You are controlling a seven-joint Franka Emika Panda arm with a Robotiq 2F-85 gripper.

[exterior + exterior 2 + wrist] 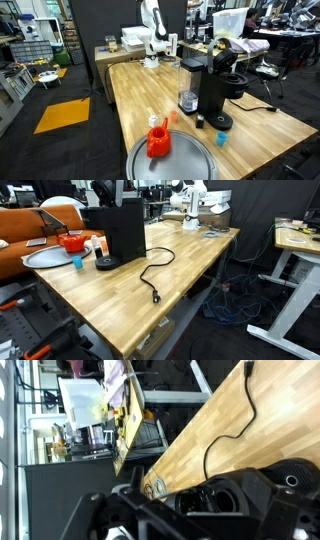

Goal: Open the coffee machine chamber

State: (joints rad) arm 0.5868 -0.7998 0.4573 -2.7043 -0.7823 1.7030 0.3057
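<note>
Tool [165, 50]: close above coffee machine [212, 88]; too small here to tell whether spread or closed | Risk: a low approach could shove chamber [228, 57] sideways instead of hinging it open

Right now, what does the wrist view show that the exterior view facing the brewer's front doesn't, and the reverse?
Only the wrist view: the end effector close up, a dark shape along the bottom edge; I cannot tell whether it is open. Only that exterior view: the clear water tank, a red object at a round tray's edge, and a small blue cup. Both: the coffee machine, the wooden table and the black cord lying on it.
</note>
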